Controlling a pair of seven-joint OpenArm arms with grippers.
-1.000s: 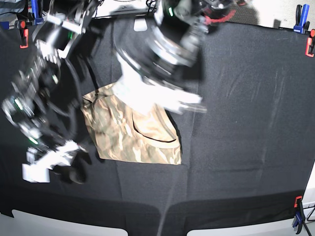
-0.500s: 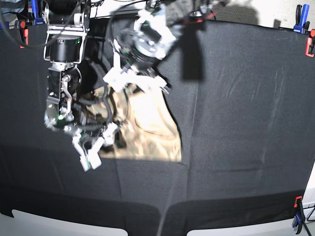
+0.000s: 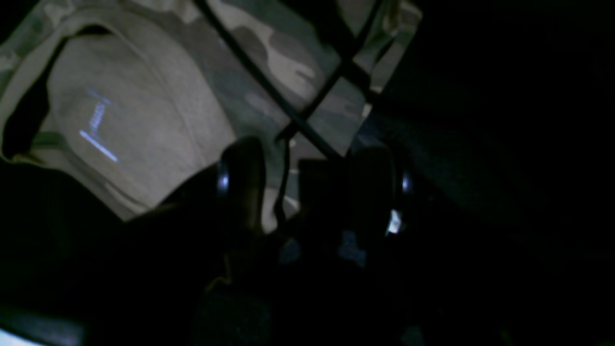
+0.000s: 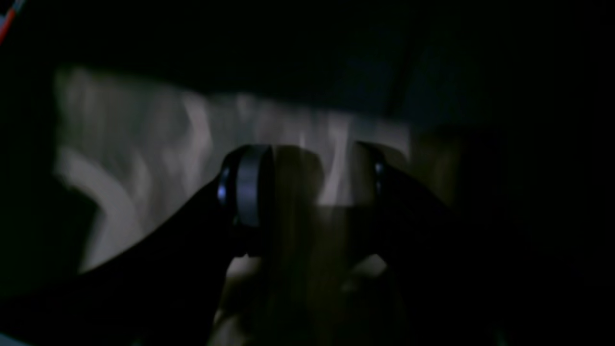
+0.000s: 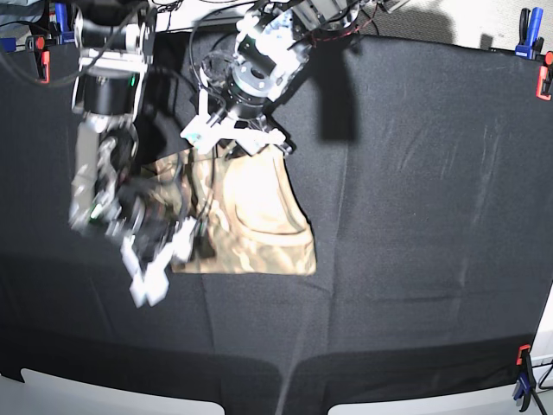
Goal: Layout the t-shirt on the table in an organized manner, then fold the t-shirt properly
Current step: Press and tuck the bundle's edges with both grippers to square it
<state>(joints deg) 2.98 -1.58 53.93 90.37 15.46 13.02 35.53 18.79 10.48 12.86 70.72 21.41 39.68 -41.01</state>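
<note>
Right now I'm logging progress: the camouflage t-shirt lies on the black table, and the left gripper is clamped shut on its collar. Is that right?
Not quite. The t-shirt does lie on the black table, but the left gripper is not clamped on it. The left wrist view shows its fingers spread apart over the shirt's edge, with nothing pinched between them.

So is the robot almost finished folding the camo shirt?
Getting there, it seems. The t-shirt already lies as a compact folded block on the table, with its neck opening on top. Right now the left gripper hangs open over its far edge and the right gripper open at its near left corner; neither holds cloth. Probably one more fold or some tidying is left.
</note>
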